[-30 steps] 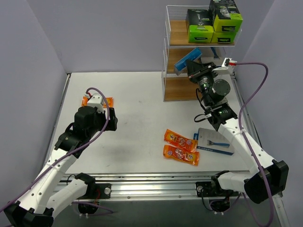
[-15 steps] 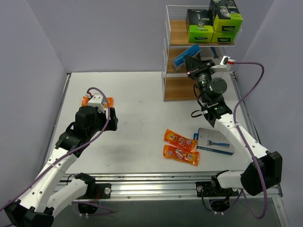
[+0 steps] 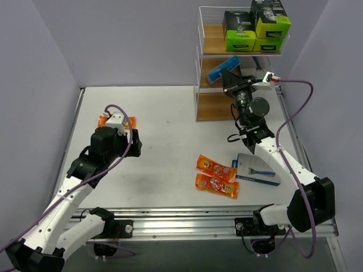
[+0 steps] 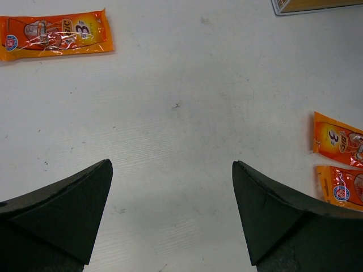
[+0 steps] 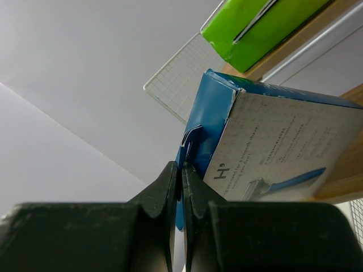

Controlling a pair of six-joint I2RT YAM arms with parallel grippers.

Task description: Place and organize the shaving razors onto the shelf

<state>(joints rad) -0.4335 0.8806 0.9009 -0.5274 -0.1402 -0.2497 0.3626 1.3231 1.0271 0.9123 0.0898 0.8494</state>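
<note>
My right gripper (image 3: 229, 74) is shut on the edge flap of a thick blue-and-white razor box (image 3: 222, 68) and holds it tilted at the middle tier of the shelf (image 3: 211, 105); the box (image 5: 255, 147) fills the right wrist view, pinched between the fingertips (image 5: 173, 175). Black-and-lime boxes (image 3: 240, 31) stand on the top tier. A second blue/grey box (image 3: 258, 169) lies on the table at the right, two orange packets (image 3: 215, 175) beside it. A third orange packet (image 3: 116, 121) lies at the left, behind my open, empty left gripper (image 4: 173, 195).
A grey wall stands close on each side of the white table (image 3: 164, 124). The shelf's lowest board sits at table level at the back right. The right arm's purple cable (image 3: 300, 107) loops beside the shelf.
My right gripper has shifted the blue box slightly at the shelf's middle tier. The left arm has not moved.
</note>
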